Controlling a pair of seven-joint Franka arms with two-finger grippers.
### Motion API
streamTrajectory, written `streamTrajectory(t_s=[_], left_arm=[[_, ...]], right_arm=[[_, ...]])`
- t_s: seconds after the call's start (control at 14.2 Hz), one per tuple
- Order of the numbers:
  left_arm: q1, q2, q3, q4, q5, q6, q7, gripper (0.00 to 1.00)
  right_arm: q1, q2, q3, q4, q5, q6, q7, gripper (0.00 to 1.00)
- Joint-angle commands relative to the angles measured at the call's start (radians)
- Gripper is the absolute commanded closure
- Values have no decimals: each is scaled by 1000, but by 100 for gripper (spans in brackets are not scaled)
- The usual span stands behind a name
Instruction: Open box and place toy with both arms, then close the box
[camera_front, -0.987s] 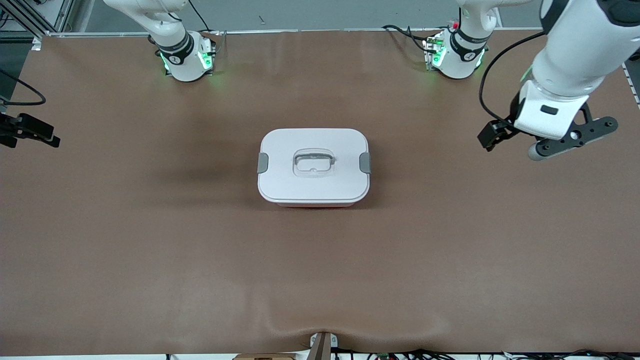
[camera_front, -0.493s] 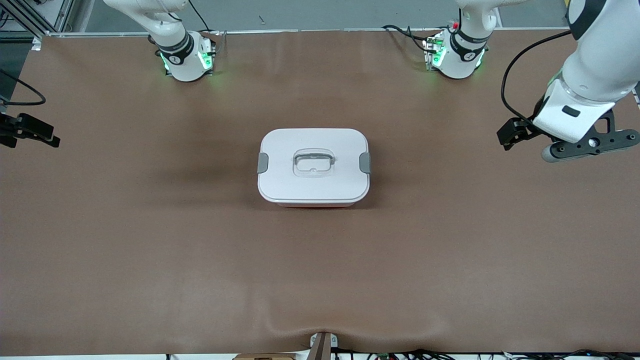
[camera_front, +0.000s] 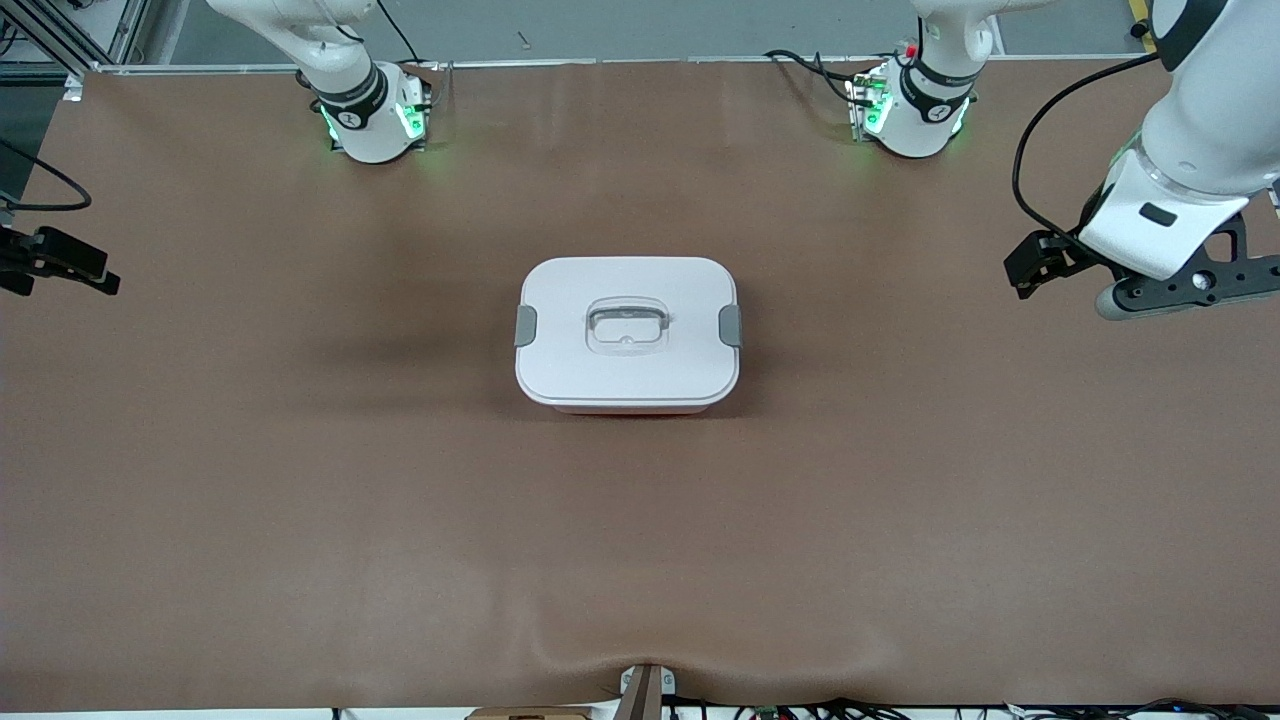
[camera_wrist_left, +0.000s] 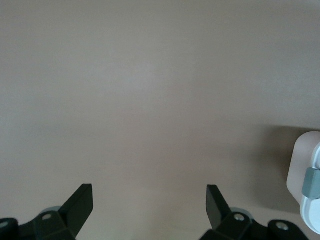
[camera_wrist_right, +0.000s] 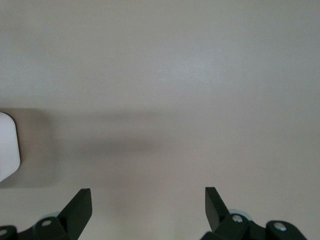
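we're looking at the box (camera_front: 627, 335) sitting in the middle of the brown bench (camera_front: 300, 480), lid (camera_front: 627, 300) on, with a grey clip (camera_front: 525, 326) on the end toward the right arm and another grey clip (camera_front: 730, 325) on the end toward the left arm. the clear recessed handle (camera_front: 626, 326) sits in the centre of the lid. we can't see the pink toy anywhere, so we can't tell where it is.

the left arm (camera_front: 1190, 110) comes down near the edge of the bench at its own end, well apart from the box. its pincer (camera_wrist_left: 149, 205) hangs over bare bench and is released, fingers (camera_wrist_left: 80, 202) spread wide with nothing between them. in the left wrist view a corner of the box with one grey clip shows at the edge of the picture, away from the fingers.

the right pincer (camera_wrist_right: 148, 206) is released too, fingers (camera_wrist_right: 80, 205) wide apart and holding nothing, over bare bench. the right wrist view catches just a white corner of the box at its edge. in the front view only the right arm's base (camera_front: 370, 115) and lower links show at the top, and a black bit of gear (camera_front: 55, 262) pokes in at that arm's end of the bench.

both bases glow green where they meet the bench.
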Motion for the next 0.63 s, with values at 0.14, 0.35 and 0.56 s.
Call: streamTrajectory(t_s=[0.14, 0.35, 0.56], left_arm=[[-138, -64, 212, -16, -42, -12, 98, 0], [-194, -116, 303, -78, -111, -11, 100, 0], [-194, -163, 308, -125, -137, -11, 105, 0]], right_arm=[[-12, -7, 9, -3, -9, -14, -9, 0], [-12, -9, 9, -8, -9, -14, -9, 0], [-14, -10, 8, -9, -11, -15, -10, 0]])
